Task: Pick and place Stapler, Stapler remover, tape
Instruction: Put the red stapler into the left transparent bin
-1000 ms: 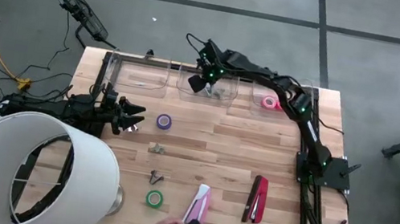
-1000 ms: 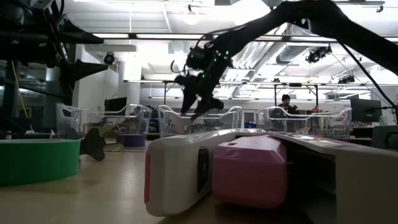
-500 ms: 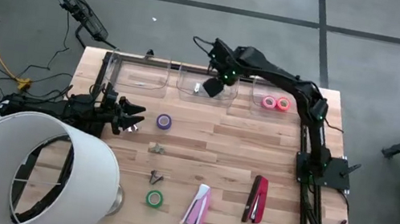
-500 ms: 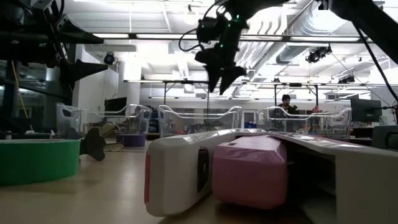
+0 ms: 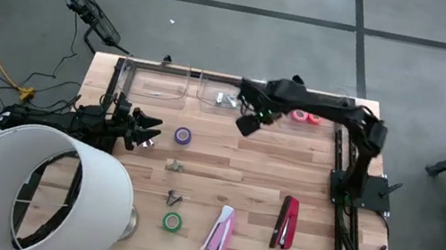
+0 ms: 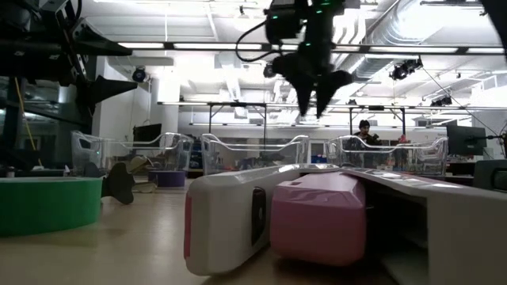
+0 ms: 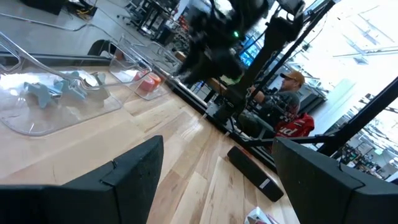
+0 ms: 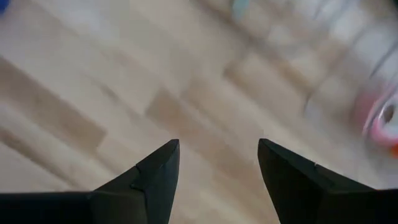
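Moved: right gripper (image 5: pixel 245 124) has swung out from over the middle clear bin (image 5: pixel 226 98) at the table's far edge and now hangs above bare boards just in front of it; nothing else on the table has shifted.
Right gripper: fingers apart and empty, seen plainly in the right wrist view (image 8: pixel 217 171) and from table height (image 6: pixel 314 101).
Left gripper: (image 5: pixel 147 131) waits at the table's left side, fingers spread, just beside the purple tape (image 5: pixel 183 136).
Already binned: small metal pieces lie in the middle bin; pink tape (image 5: pixel 299 115) and a red-orange roll sit in the right bin (image 5: pixel 336 103).
Still out: red stapler (image 5: pixel 287 222) near the right edge, pink-and-white stapler (image 5: pixel 221 231) at the front, green tape (image 5: pixel 172 221), two small dark staple removers (image 5: pixel 174 197) between the tapes.
Step in hand: likely the reach for the next item.
Doing it well: with the red stapler, best to come down over its middle, fingers across the narrow body, and close squarely so it does not twist.
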`<action>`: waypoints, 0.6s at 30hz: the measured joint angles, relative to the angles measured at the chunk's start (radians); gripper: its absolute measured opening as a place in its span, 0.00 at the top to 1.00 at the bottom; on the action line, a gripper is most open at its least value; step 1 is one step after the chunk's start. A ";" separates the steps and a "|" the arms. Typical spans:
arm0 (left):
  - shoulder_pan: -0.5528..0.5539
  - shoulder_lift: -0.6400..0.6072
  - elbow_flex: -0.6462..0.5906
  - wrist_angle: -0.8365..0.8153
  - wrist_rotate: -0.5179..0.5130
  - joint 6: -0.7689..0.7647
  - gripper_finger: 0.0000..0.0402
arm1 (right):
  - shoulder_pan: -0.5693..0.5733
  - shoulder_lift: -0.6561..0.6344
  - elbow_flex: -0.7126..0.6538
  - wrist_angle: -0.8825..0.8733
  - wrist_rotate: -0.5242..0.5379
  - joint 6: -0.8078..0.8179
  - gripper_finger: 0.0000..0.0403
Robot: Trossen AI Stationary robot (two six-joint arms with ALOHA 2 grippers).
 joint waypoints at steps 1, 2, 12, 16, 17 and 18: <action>0.000 0.000 0.000 0.000 0.000 0.000 0.26 | 0.012 -0.029 -0.047 0.008 -0.007 0.034 0.48; 0.000 0.000 0.000 0.000 0.000 0.000 0.26 | 0.026 -0.057 -0.093 0.014 -0.012 0.070 0.48; 0.000 0.000 0.000 0.000 0.000 0.000 0.26 | 0.173 -0.345 -0.493 0.137 0.000 0.407 0.48; 0.000 0.000 0.000 0.000 0.000 0.000 0.26 | 0.242 -0.451 -0.637 0.211 -0.003 0.520 0.48; 0.000 0.000 0.000 0.000 0.000 0.000 0.26 | 0.260 -0.477 -0.672 0.226 0.009 0.554 0.48; 0.000 0.000 0.000 0.000 0.000 0.000 0.26 | 0.278 -0.503 -0.707 0.238 0.019 0.589 0.48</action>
